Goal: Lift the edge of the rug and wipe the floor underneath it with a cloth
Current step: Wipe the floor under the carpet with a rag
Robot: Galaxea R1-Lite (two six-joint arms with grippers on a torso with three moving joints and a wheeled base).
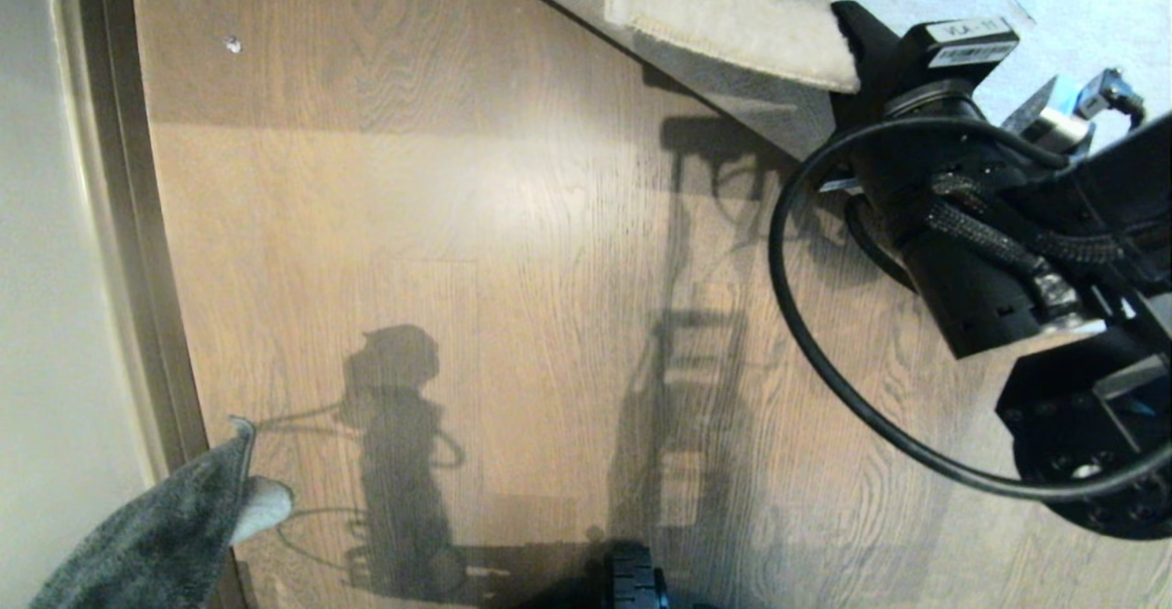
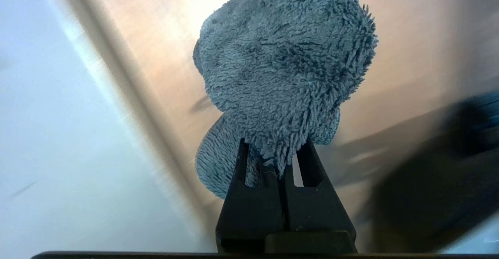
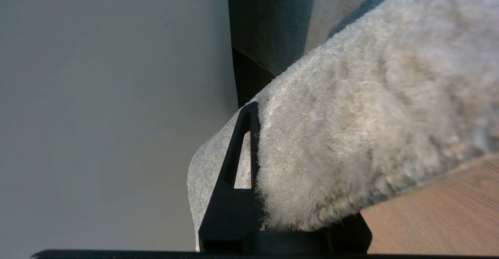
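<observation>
The right gripper (image 3: 269, 196) is clenched on the rug edge (image 3: 351, 142), holding the corner folded up off the floor (image 1: 513, 252), its cream pile facing up at the top, right of centre. The left gripper (image 2: 286, 165) pinches the cloth (image 2: 284, 68) tight; it hangs near the skirting strip (image 1: 137, 224), low at the left.

The head camera looks straight down at the floor (image 1: 476, 252) from up high, while each wrist camera peeks out close behind its own fingers, also seeing that floor.
</observation>
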